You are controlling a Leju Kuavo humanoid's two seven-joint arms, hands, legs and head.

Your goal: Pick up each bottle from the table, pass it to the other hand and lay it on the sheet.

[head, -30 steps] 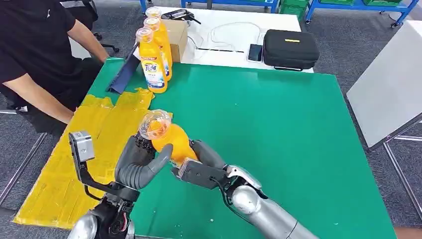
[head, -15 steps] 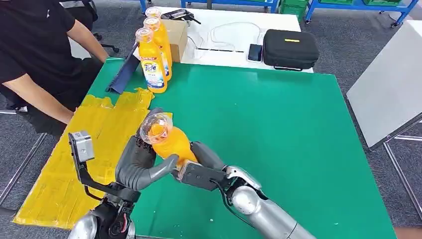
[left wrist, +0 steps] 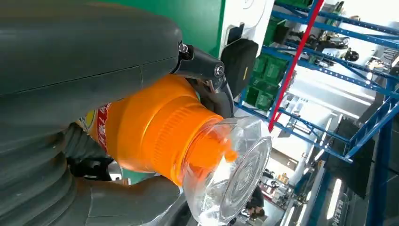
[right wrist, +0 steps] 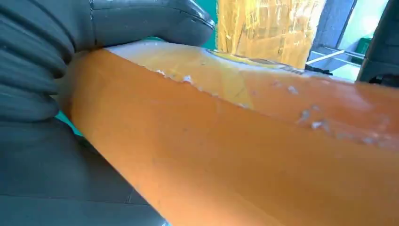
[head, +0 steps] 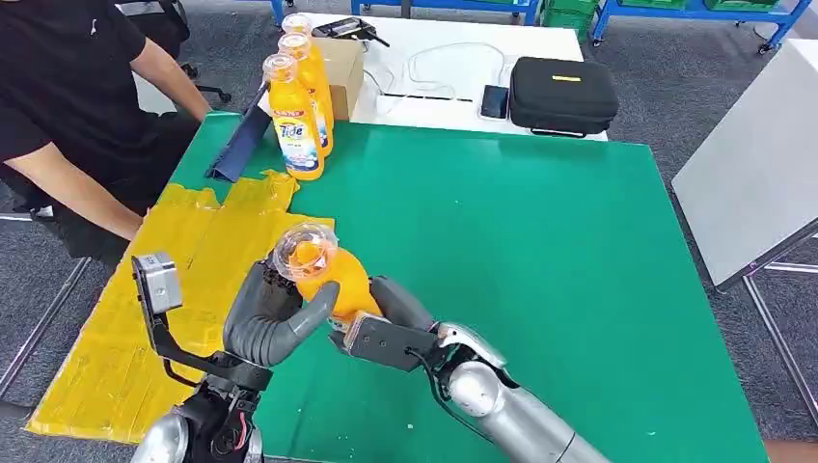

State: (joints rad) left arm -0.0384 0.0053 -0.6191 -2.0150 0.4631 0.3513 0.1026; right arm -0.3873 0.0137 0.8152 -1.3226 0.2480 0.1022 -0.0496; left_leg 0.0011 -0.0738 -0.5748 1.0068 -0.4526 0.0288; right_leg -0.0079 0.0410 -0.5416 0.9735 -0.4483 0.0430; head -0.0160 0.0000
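Person in a black shirt (head: 58, 87) seated at the far left edge of the table, forearm near the yellow sheet (head: 145, 309). The sheet lies crinkled along the left side of the green table (head: 540, 251), partly hanging over the edge.

Left hand (head: 275, 318) raised over the sheet's right border, fingers and thumb wrapped round the upper body of an orange detergent bottle (head: 323, 275), gripping it. The bottle is held off the table, tilted, its clear cap (head: 304, 246) pointing up toward the head camera. The left wrist view shows the same cap (left wrist: 230, 174) and orange neck close against the thumb.

Right hand (head: 386, 323) just beside the left, clasping the bottle's lower body from the other side; the right wrist view shows its thumb (right wrist: 150, 19) pressed on the orange wall (right wrist: 244, 155). Both hands grasp the bottle at once.

At the far left corner of the table, three more orange bottles (head: 294, 116) stand upright in a row, next to a dark blue folder (head: 241, 140) leaning at the edge. Behind them a cardboard box (head: 342, 68) on a white table (head: 434, 106); further right, a black case (head: 562, 94).
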